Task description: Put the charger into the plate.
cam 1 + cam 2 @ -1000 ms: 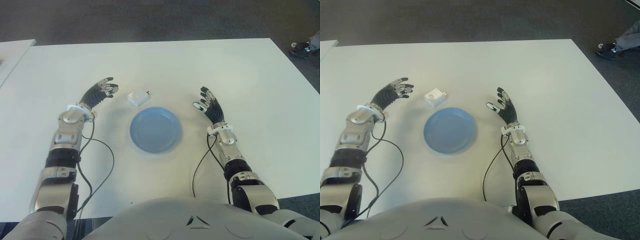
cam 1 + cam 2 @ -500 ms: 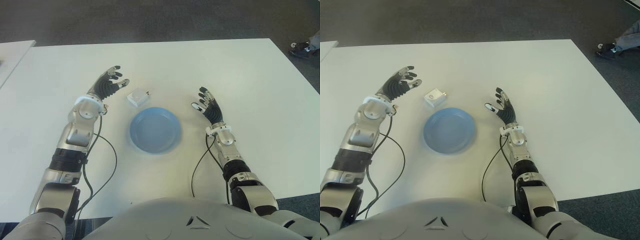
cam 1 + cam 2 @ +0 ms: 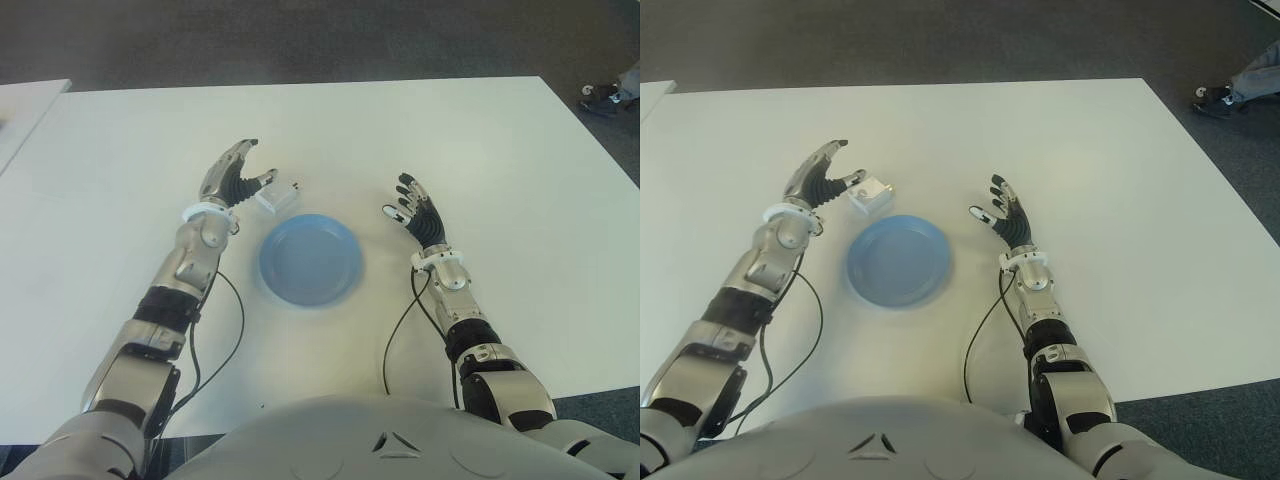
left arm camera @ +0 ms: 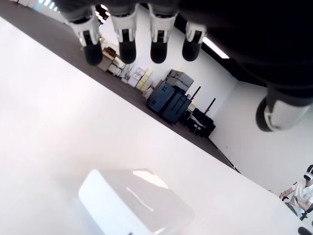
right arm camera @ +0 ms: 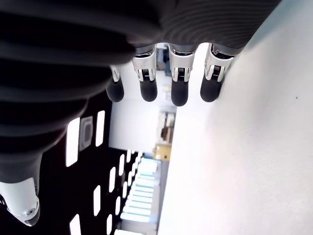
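The charger (image 3: 277, 196) lies on the table (image 3: 480, 140), just beyond the plate's (image 3: 311, 260) far-left rim — not yet in it; the left hand (image 3: 232, 176) hangs just beside the charger, fingers spread, holding nothing; the right hand (image 3: 415, 207) shows right of the plate, open too; grasp, carry and drop are all left to do.
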Robot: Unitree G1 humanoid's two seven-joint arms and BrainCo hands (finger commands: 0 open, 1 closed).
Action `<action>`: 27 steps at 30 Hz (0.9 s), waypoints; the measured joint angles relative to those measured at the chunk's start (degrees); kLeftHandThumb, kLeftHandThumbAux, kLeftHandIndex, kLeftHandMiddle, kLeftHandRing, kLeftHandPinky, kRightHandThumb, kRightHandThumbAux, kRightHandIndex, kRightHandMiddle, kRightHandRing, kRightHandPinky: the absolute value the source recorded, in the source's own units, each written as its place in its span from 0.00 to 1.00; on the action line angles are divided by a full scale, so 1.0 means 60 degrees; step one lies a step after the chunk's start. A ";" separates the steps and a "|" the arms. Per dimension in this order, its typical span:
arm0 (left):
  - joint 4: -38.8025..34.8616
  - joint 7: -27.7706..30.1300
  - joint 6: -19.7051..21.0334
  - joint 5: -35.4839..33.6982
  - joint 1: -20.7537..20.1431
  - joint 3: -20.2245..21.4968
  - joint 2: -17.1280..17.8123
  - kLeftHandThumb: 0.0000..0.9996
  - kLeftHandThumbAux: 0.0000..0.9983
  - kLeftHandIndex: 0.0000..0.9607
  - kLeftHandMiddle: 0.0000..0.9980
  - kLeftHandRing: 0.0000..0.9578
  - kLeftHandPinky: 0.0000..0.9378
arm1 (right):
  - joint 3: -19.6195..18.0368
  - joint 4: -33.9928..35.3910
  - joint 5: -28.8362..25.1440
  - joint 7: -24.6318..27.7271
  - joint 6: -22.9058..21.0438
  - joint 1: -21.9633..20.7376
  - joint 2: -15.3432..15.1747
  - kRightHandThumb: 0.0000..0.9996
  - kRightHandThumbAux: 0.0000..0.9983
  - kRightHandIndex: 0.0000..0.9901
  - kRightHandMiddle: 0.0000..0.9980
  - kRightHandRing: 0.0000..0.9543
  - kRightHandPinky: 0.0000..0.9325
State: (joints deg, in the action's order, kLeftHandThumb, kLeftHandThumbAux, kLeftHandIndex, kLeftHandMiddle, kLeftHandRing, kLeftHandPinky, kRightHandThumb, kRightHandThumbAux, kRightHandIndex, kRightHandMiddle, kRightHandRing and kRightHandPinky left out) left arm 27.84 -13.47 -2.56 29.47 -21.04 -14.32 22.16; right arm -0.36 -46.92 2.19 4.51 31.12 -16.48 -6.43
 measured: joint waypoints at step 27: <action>0.4463 -0.2468 0.0654 0.2662 -0.1822 -0.2392 -0.1215 0.19 0.15 0.00 0.00 0.00 0.00 | 0.0010 -0.0137 -0.0009 0.0127 -0.0004 -0.0002 -0.0011 0.16 0.62 0.05 0.10 0.11 0.17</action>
State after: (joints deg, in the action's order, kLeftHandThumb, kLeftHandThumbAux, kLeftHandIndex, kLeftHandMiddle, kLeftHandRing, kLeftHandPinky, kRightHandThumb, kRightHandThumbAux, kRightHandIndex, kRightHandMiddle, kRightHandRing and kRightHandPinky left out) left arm 54.62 -28.28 1.37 45.45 -31.97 -28.67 14.86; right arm -0.30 -47.74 2.14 5.27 31.09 -16.49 -6.49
